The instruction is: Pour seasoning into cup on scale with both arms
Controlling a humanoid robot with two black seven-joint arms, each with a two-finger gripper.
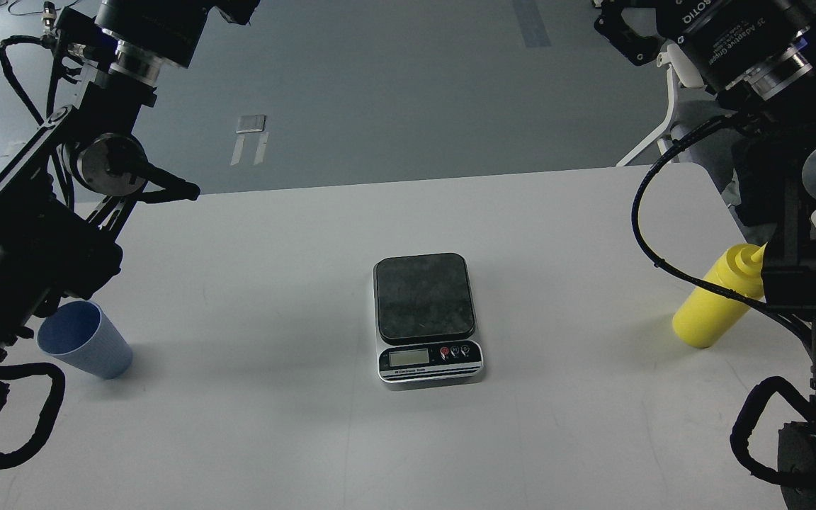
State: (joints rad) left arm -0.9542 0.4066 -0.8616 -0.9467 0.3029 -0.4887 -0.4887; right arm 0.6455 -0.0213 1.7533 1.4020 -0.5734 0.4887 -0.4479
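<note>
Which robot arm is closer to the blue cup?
Left. The left arm comes in right above the blue cup and partly hides its rim. The right arm is far across the table, beside the yellow squeeze bottle.

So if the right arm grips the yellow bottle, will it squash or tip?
The bottle looks like soft plastic, so it may dent and squirt under a firm grip. It is tall and narrow, so it probably tips easily if pushed near the top.

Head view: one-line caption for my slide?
Empty scale centered on table; blue cup at left, yellow seasoning bottle at right.
</note>
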